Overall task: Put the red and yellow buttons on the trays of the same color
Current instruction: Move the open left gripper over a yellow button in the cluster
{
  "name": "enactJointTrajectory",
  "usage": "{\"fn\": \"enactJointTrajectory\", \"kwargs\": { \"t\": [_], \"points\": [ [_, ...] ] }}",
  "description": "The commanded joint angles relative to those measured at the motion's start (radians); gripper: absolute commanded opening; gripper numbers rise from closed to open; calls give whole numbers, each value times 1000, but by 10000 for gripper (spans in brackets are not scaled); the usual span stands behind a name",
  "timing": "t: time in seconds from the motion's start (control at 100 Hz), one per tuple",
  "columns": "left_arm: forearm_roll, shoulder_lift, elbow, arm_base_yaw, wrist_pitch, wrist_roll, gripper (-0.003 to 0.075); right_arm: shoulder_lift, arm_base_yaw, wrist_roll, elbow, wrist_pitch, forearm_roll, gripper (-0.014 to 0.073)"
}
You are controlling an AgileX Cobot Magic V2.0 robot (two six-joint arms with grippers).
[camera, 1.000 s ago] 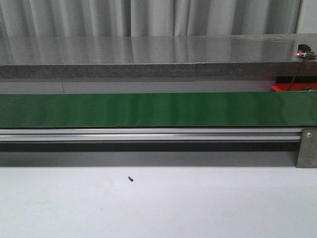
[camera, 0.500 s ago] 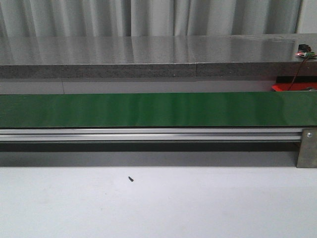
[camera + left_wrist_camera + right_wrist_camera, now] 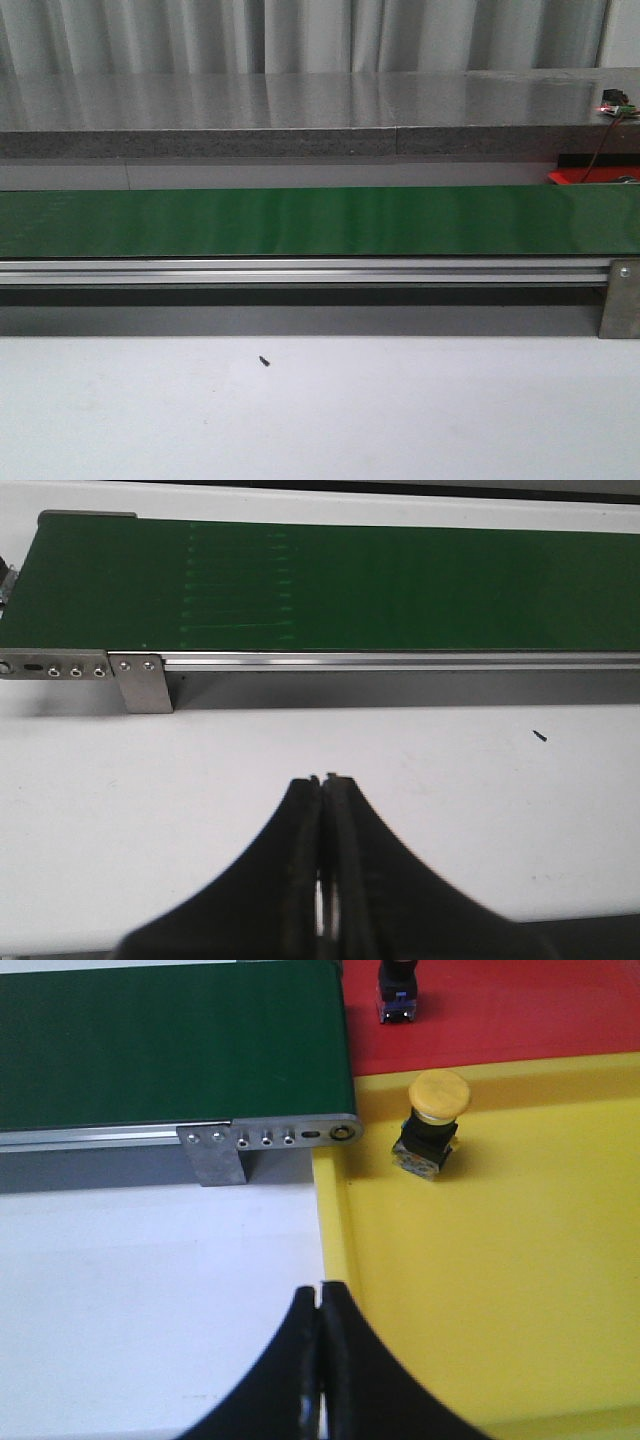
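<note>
both grippers, left (image 3: pixel 323 780) and right (image 3: pixel 320 1288), pinched closed on nothing. belt (image 3: pixel 300 222) bare; yellow button (image 3: pixel 432 1125) sits upright in yellow tray (image 3: pixel 520 1290), ahead of my right gripper, red tray (image 3: pixel 520 1010) beyond.

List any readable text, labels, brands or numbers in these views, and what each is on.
None readable in any view.
Green belt: no markings.
Yellow tray and red tray: plain.
Yellow button: no legible label on cap or base.
Dark item on the red tray: cut off by the frame edge, nothing legible.
Small circuit board, far right of the front view: too small to read.
</note>
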Motion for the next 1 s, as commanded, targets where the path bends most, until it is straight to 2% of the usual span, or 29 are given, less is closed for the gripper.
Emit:
{"fn": "enactJointTrajectory", "kwargs": {
  "t": [0.0, 0.5, 0.58, 0.71, 0.85, 0.99],
  "points": [
    [-11, 10, -25, -7, -59, -1, -20, 7, 3, 2, -26, -60, 1, -59],
    [32, 10, -25, -7, -81, -1, -20, 7, 3, 2, -26, -60, 1, -59],
    [84, 12, -25, -7, -102, -78, -20, 7, 3, 2, -26, -60, 1, -59],
    [248, 26, -25, -7, -117, -219, -20, 7, 3, 2, -26, -60, 1, -59],
    [328, 66, -25, -7, -117, -244, -20, 7, 3, 2, -26, -60, 1, -59],
    [328, 124, -25, -7, -135, -270, -20, 7, 3, 2, -26, -60, 1, -59]
  ]
}}
